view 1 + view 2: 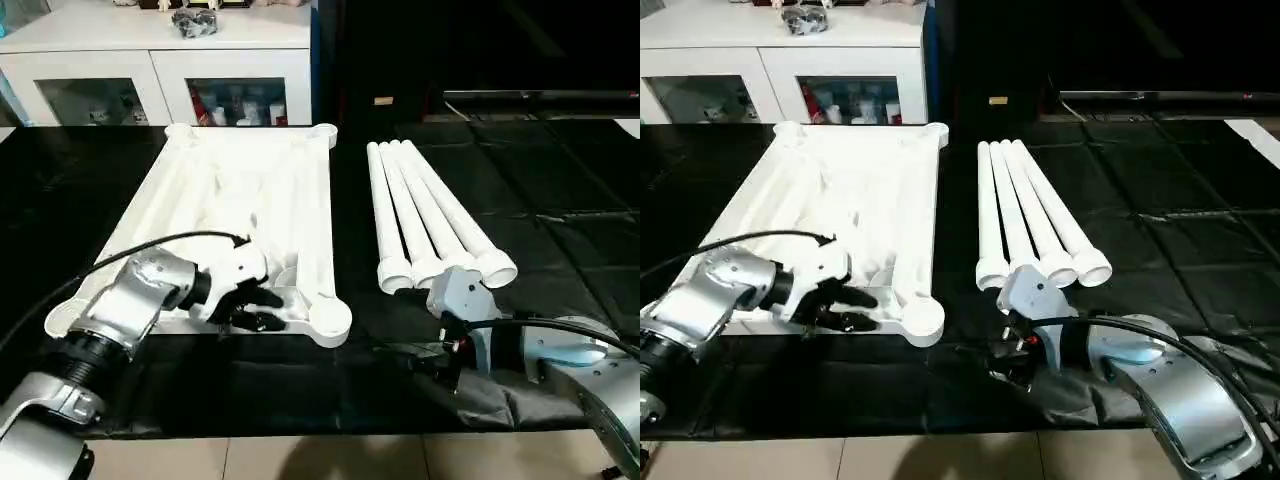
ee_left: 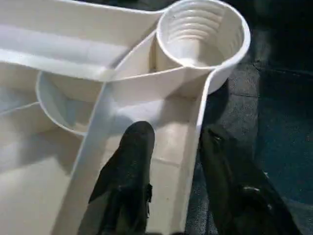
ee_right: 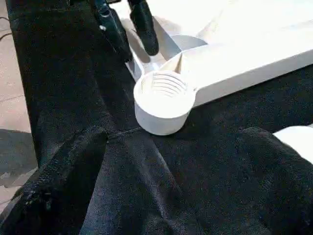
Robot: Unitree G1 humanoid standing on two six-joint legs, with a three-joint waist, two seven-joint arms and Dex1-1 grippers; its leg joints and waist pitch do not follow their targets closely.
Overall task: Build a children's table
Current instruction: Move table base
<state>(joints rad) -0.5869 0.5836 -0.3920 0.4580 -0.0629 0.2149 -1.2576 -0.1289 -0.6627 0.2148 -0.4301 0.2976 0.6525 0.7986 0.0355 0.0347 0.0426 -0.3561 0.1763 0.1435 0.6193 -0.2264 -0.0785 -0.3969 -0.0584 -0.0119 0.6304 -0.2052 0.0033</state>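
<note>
Black cloth covers the surface (image 1: 560, 200), w/ a white cabinet (image 1: 160, 60) behind its far edge. Nearest, at the near edge: left pincer (image 2: 178, 161) straddles the near rim of the upside-down table top (image 1: 240, 200), one finger (image 2: 129, 166) inside the rim, the other outside on the cloth, gap fairly narrow around the wall; can't tell if it's clamped yet. Just beside it sits the near-right corner socket (image 1: 330, 318), mouth up. Right pincer (image 3: 171, 171) stands wide, empty, low over the cloth between that socket and the four legs (image 1: 425, 210). Legs lie side by side toward the right edge, long axes running near-to-far, open ends nearest the right pincer, so prob. that arm takes a leg.
</note>
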